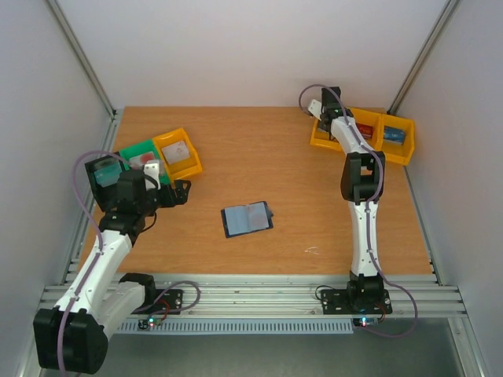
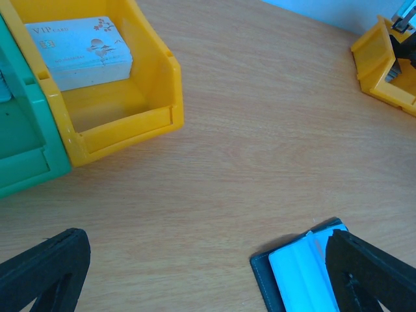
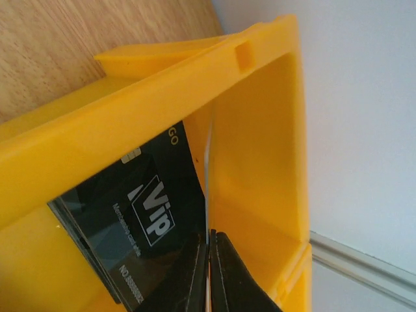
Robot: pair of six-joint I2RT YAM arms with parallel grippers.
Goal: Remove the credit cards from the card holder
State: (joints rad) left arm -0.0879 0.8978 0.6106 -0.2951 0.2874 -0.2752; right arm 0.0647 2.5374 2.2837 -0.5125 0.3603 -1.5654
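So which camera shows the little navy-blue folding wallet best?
The top external view: the navy-blue folding wallet lies open and whole on the wooden table. The left wrist view catches only part of it at the picture's bottom edge. The right wrist view misses it.

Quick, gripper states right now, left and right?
Left gripper: open, holding nothing.
Right gripper: closed on what looks like a thin pale card, edge-on, inside the yellow bin.
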